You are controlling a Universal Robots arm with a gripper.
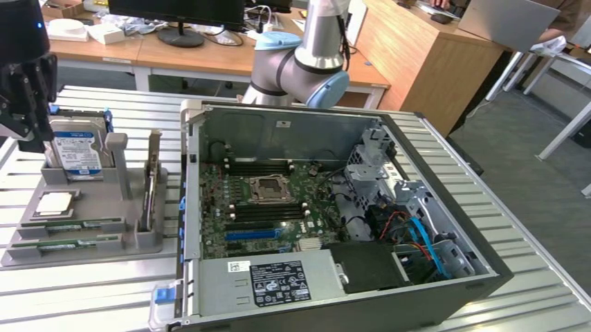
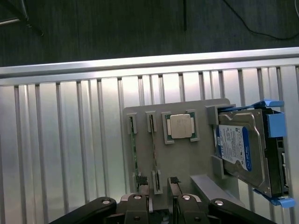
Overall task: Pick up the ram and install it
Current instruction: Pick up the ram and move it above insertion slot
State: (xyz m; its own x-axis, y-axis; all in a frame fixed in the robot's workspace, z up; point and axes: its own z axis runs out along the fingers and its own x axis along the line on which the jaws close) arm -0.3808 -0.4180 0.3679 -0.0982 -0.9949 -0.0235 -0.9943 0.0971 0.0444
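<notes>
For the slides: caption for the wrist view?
Gripper above grey holder carrying two ram sticks, processor and hard drive, on slatted table.

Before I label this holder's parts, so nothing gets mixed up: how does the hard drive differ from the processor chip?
The hard drive is a thick box with a blue-and-white label, while the processor chip is a thin, square, plain silver plate. The hard drive stands on edge in its bracket, and the processor chip lies flat in a shallow recess. The hard drive is clearly the larger. Both sit on the same grey holder.
</notes>
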